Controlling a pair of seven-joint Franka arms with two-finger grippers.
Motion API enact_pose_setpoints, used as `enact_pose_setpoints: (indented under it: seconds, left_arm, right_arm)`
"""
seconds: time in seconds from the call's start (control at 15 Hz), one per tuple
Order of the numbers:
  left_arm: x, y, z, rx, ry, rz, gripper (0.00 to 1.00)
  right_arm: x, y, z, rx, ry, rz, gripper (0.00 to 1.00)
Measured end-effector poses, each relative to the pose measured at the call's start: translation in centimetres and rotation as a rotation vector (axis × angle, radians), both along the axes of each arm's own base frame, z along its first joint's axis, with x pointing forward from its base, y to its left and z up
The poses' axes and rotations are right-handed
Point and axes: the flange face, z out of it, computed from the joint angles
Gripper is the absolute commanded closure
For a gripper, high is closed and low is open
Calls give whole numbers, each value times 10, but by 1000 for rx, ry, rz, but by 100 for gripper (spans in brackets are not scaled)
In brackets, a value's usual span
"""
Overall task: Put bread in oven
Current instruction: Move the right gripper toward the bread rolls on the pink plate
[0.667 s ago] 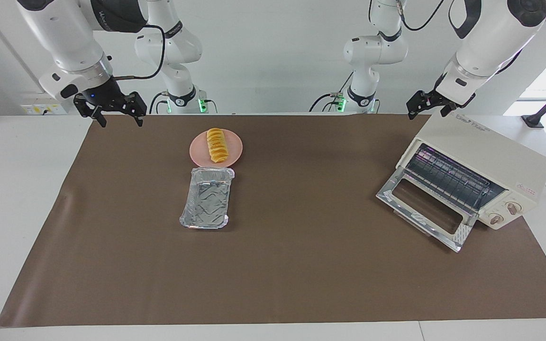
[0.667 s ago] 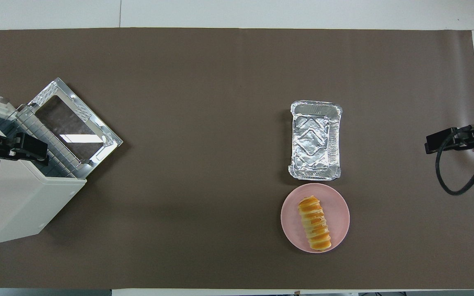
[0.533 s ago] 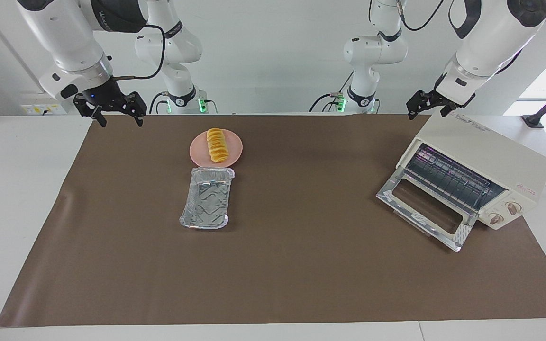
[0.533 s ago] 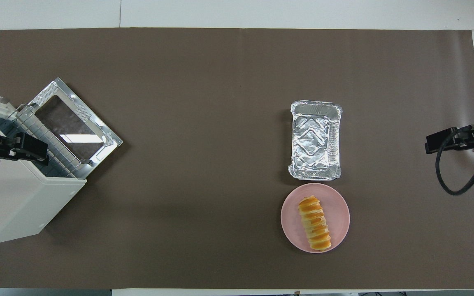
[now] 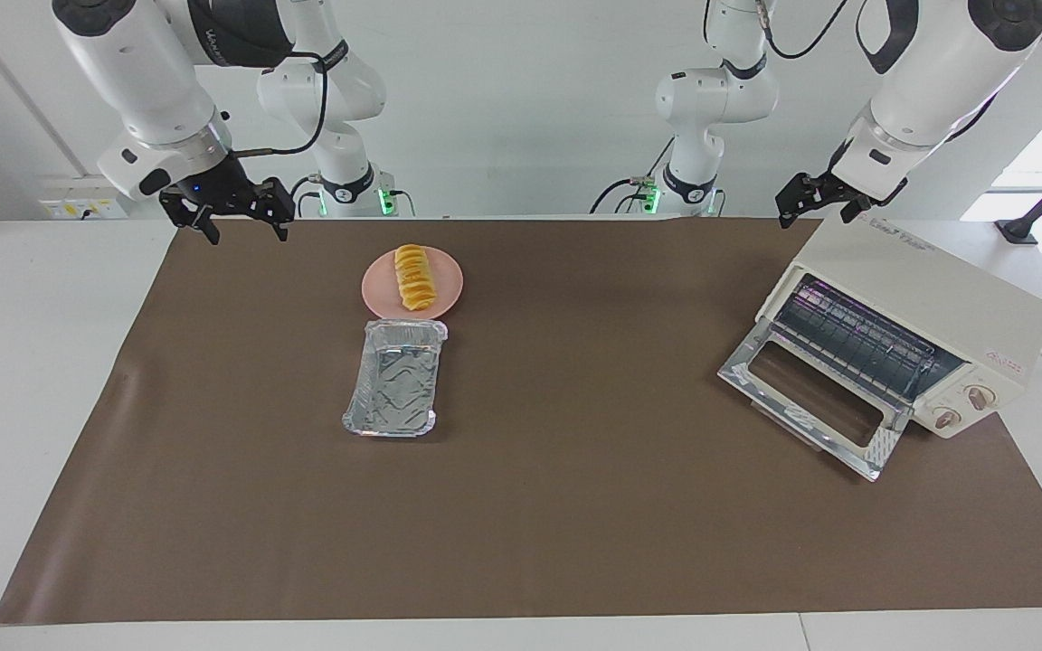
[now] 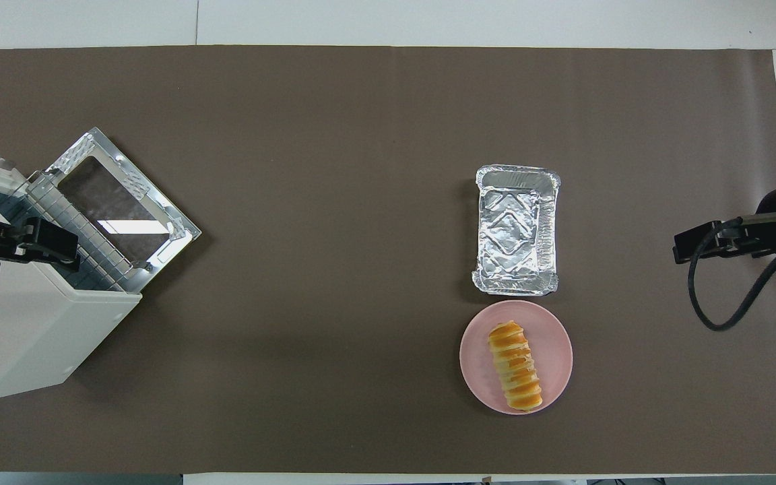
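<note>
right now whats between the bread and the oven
Nothing: only bare brown mat lies between the bread on its pink plate and the oven, clearest in the overhead view.

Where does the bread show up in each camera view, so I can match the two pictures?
Facing view: the bread lies on the pink plate, upper middle of the picture, toward the right arm's end of the table.
Overhead view: the bread lies on the same plate, lower in the picture, toward its right.
Shared landmark: the foil tray beside the plate, farther from the robots.
</note>
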Motion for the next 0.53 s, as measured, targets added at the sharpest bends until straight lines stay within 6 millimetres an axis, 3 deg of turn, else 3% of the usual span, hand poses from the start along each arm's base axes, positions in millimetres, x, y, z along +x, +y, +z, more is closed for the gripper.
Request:
enact_pose_setpoints:
  seconds: [0.2,0.53]
  left_arm:
    - [0,0,0,0,0,0,0]
    - [0,0,0,0,0,0,0]
  right_arm:
    - [-22,40,-33,-12,2,-18,0]
    - [-86,108,-132,10,39,-105,5]
